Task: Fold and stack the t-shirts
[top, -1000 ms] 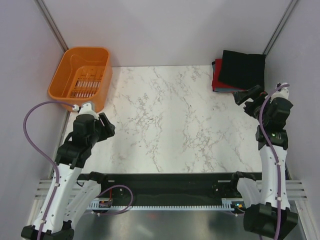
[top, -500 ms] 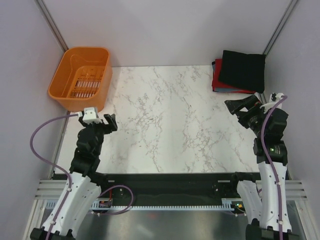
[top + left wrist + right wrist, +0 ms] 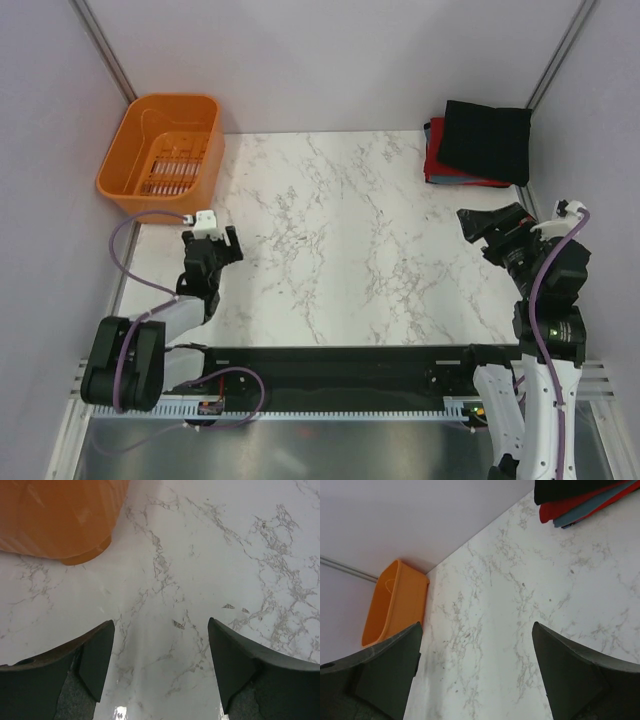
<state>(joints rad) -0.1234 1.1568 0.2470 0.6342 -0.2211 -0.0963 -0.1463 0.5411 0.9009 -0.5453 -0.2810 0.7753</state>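
Note:
A folded black t-shirt [image 3: 487,140] lies on top of a stack at the back right corner of the table, over a red t-shirt [image 3: 436,158] and a grey-blue t-shirt [image 3: 430,178] whose edges stick out on the left. The stack shows at the top right of the right wrist view [image 3: 580,500]. My left gripper [image 3: 212,246] is open and empty, low over the marble near the front left. My right gripper [image 3: 490,228] is open and empty, to the front of the stack and apart from it.
An orange plastic basket [image 3: 165,152] stands at the back left corner; its wall shows in the left wrist view [image 3: 60,515] and the right wrist view [image 3: 395,602]. The marble table top [image 3: 340,240] is bordered by pale walls and by a black rail at the near edge.
My right arm has drawn back toward its base. My left gripper has dropped low near the front left. My right gripper has moved away from the stack toward the front.

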